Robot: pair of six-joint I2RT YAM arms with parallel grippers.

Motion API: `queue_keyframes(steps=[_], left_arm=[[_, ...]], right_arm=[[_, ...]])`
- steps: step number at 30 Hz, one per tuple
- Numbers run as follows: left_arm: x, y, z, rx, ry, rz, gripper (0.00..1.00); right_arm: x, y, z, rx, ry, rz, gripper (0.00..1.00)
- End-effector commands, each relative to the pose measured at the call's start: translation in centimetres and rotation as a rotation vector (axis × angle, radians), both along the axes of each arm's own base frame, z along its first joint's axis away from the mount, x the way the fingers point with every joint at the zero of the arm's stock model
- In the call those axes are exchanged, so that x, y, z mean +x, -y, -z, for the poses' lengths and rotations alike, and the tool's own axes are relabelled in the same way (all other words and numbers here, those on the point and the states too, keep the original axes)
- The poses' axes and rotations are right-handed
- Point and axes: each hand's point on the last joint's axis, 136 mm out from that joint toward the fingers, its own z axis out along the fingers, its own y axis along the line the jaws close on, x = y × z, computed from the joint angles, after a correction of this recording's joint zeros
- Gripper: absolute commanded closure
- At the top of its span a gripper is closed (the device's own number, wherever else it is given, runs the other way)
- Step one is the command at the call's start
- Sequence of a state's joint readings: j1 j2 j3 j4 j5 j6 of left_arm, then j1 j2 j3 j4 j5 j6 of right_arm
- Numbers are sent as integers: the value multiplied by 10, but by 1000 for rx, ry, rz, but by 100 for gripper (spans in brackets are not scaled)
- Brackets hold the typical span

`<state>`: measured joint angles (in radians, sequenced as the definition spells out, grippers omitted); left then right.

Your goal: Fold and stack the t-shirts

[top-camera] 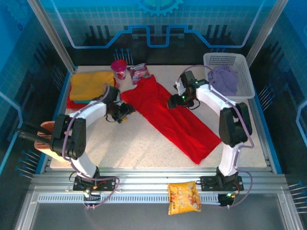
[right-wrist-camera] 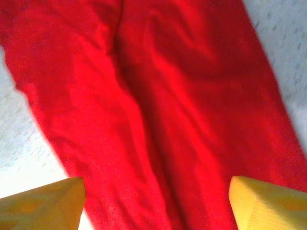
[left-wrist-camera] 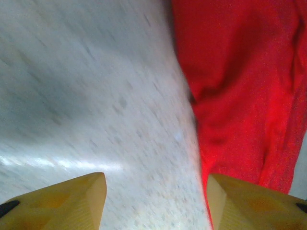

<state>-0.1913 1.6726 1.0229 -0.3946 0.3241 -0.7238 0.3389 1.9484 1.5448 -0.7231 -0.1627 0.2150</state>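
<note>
Red shirt (top-camera: pixel 175 117): lies stretched diagonally.
Left gripper (left-wrist-camera: pixel 156 189): released, empty, just left of its edge.
Right gripper (right-wrist-camera: pixel 156 187): released, above the shirt, apparently not touching.

We see a pale speckled counter (top-camera: pixel 144 139) mid-frame, evenly lit, with a soft glare on its surface. Along the top stands a blue back wall (top-camera: pixel 96 19) with grid lines and a gear emblem (top-camera: pixel 159 10). Slanted metal posts (top-camera: pixel 50 33) frame the upper corners, and ribbed aluminium rails (top-camera: pixel 139 184) cross the bottom.
</note>
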Motion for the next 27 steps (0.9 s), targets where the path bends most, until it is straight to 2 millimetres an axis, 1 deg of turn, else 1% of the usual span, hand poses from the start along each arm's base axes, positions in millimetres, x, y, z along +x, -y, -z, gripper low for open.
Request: queue_keyframes(steps=[1,3,5,8,10,12,13,16,19,21,25,26,27], left_arm=[[-12,43,-18,-93,39,7,41],[-22,60,-13,-116,41,5,42],[-31,78,-6,-127,34,17,42],[-39,94,2,-119,21,42,44],[-40,98,4,-124,12,44,44],[-42,98,5,-118,8,51,44],[-44,99,4,-114,8,60,44],[-51,99,6,-102,-5,76,45],[-58,95,7,-95,-8,72,45],[-60,93,6,-91,-2,69,45],[-64,89,7,-82,-1,63,45],[-65,89,8,-82,-4,66,45],[-65,90,8,-84,-8,67,45]], right_arm=[[33,13,8,8,24,-30,21],[46,19,17,24,-3,-17,24],[58,26,24,4,2,-14,26],[71,23,27,24,-5,-42,28],[76,23,35,12,-15,-59,29],[81,21,41,17,-25,-75,32],[82,19,49,29,-42,-85,34],[84,8,58,70,-66,-113,41],[85,5,70,48,-86,-121,42],[83,3,74,51,-102,-125,44],[72,-11,80,49,-117,-177,52],[70,-15,82,54,-118,-184,55],[69,-18,82,62,-117,-188,61]])
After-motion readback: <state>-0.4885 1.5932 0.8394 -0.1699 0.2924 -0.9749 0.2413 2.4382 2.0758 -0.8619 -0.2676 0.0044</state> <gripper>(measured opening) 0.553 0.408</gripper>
